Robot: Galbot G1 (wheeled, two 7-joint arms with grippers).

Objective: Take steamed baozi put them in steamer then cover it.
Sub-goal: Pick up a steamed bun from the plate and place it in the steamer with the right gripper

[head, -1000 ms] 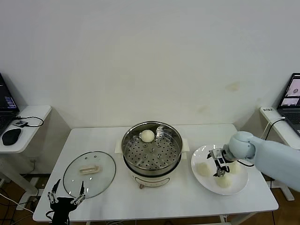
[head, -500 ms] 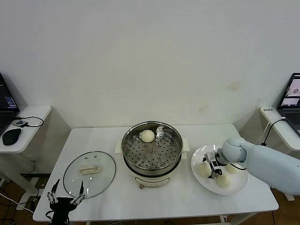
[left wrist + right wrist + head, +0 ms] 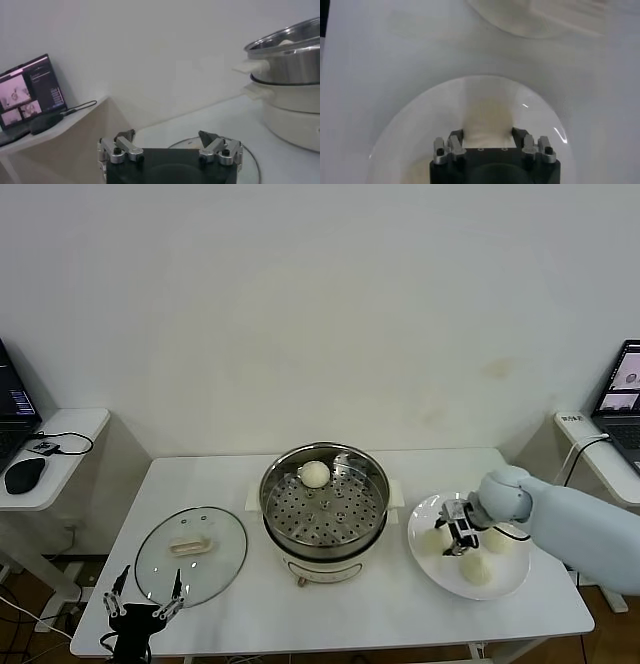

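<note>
The steel steamer [image 3: 325, 506] stands mid-table on its white pot base, with one baozi [image 3: 315, 474] at the back of its perforated floor. To its right a white plate [image 3: 512, 584] carries three baozi. My right gripper [image 3: 455, 539] hangs low over the plate, shut on the left baozi [image 3: 432, 541]; the right wrist view shows that baozi [image 3: 487, 117] pinched in my right gripper [image 3: 487, 135]. Two others [image 3: 476, 569] [image 3: 497, 541] lie free. The glass cover [image 3: 190, 554] lies flat at the left. My left gripper [image 3: 140, 616] waits open above the table's front left part.
A side table [image 3: 60, 454] with a mouse and laptop stands at the far left, another laptop [image 3: 625, 389] at the far right. In the left wrist view the steamer [image 3: 285, 55] rises beyond the cover's rim [image 3: 247, 157].
My right gripper has closed its fingers on the left baozi on the plate, after shifting slightly over it. The left arm and the cover have not moved.
</note>
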